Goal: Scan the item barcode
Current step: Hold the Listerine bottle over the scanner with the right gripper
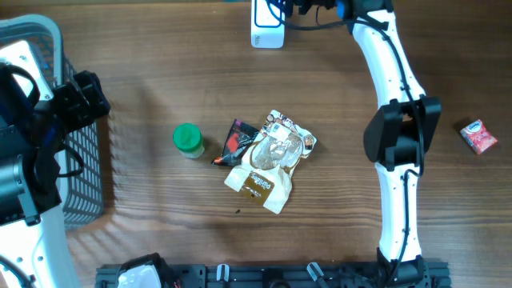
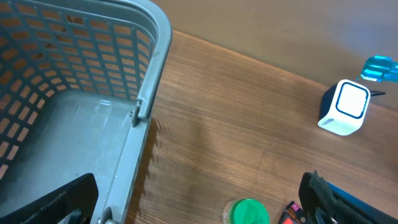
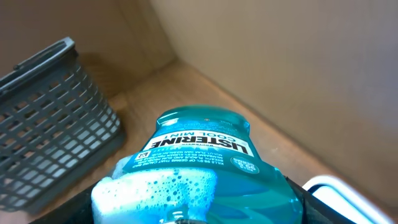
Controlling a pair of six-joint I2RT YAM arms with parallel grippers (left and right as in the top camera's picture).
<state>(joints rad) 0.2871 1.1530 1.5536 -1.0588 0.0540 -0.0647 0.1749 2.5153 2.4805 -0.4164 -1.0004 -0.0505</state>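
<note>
At the far edge of the surface (image 1: pixel 160 64), overhead: right claw (image 1: pixel 310 6) just beside the white scanner (image 1: pixel 267 28); left claw (image 1: pixel 82 98) over the grey basket (image 1: pixel 84 176) at the left edge.
Left wrist: left claw's fingers (image 2: pixel 59 200) spread wide above the basket; blue mouthwash bottle (image 2: pixel 378 67) near the scanner.
Right wrist: right claw pinching the mouthwash bottle, foam inside, label facing the camera, scanner corner just beside it.

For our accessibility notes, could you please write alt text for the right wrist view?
A blue mouthwash bottle in the right pincer fills the view. A grey basket stands left on the wooden table, a white scanner lower right.
</note>
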